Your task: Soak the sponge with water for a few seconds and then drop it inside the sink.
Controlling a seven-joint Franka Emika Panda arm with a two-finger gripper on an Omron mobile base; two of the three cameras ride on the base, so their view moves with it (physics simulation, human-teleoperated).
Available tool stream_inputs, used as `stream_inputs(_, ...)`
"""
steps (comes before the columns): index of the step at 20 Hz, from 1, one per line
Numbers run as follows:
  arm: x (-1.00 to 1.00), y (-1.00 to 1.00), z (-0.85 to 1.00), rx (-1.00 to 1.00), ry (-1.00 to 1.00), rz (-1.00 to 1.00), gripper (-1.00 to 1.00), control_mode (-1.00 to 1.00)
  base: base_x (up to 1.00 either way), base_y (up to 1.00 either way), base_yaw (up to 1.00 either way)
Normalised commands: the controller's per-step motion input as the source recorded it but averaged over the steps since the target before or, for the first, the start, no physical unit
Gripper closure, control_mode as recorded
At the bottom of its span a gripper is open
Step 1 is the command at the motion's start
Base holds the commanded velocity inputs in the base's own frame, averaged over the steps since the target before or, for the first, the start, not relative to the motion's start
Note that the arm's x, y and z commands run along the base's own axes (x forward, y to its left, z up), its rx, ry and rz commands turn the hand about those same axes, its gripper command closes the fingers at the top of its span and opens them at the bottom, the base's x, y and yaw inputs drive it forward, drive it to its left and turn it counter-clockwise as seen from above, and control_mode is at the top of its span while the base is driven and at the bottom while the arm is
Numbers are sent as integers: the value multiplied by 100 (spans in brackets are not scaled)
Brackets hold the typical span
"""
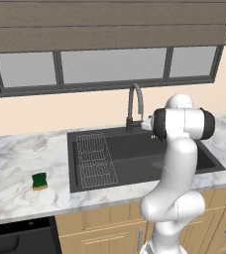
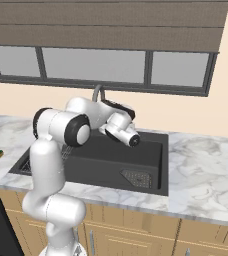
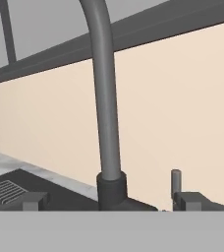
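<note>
While the arm reaches over the basin, its end effector (image 3: pixel 111 201) sits spread wide, gripping nothing, close to the base of one dark curved faucet (image 3: pixel 105 98). One small rectangular sponge, dark green over yellow (image 1: pixel 39 181), lies on the white marbled surface (image 1: pixel 16 168), well left of one matte black rectangular sink (image 1: pixel 135 151). One wire grid rack (image 1: pixel 95 161) occupies the sink's left part. Three window panes (image 1: pixel 110 64) sit above.

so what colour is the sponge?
Sponge: dark green top, yellow base; clearest in left base view.
</note>
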Motion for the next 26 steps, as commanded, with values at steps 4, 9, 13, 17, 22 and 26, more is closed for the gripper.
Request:
stream_inputs(4,18,-4,-10,0,0,0,-100,-100,0,0,0)
stream_inputs(9,19,-10,-4,0,0,0,-100,-100,0,0,0)
stream_inputs(13,19,-17,0,0,0,1,-100,-100,0,0,0)
stream_inputs(17,16,-11,0,0,0,0,-100,-100,0,0,0)
stream_inputs(22,21,0,-11,0,0,0,-100,-100,0,0,0)
stream_inputs(26,22,0,-22,0,0,0,-100,-100,0,0,0)
